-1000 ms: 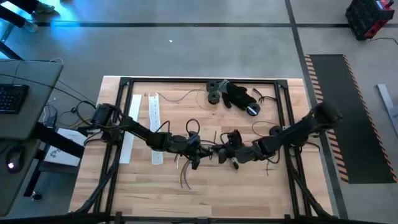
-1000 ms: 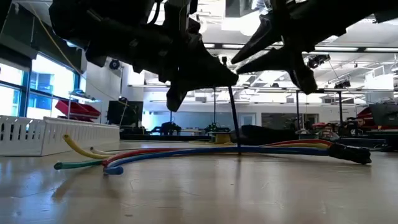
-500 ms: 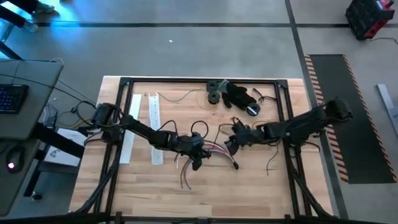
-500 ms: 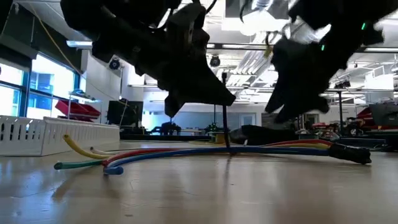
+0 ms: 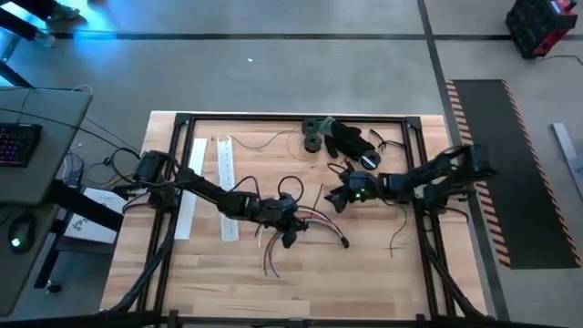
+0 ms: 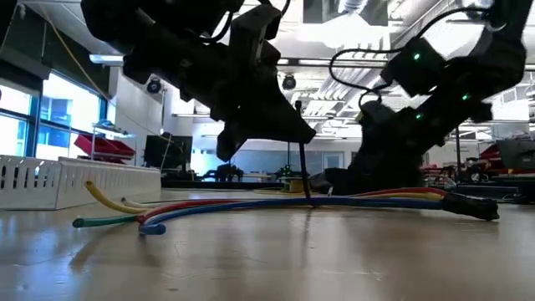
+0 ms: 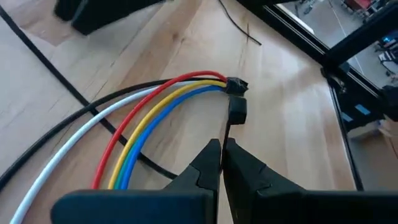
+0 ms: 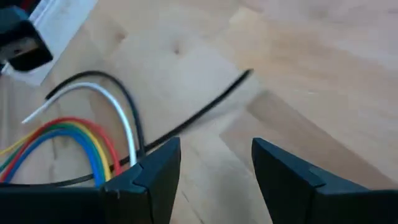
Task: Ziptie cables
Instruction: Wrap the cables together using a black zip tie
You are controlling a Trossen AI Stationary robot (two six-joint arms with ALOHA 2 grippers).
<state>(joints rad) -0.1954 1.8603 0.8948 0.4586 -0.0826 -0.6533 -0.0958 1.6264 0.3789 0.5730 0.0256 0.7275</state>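
1 cables [image 7: 155, 106] bundle; L gripper [image 7: 222, 163] clenched on ziptie [image 7: 225, 134]; R gripper [image 8: 214, 165] released.

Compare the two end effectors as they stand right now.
The left end effector is shut, its fingers pinching a thin black zip tie that stands up from the cables; the right end effector is open and holds nothing. The left one sits directly over the cables near the table's middle; the right one sits apart from them, nearer the far side. Both are dark and two-fingered, low over the wooden table.
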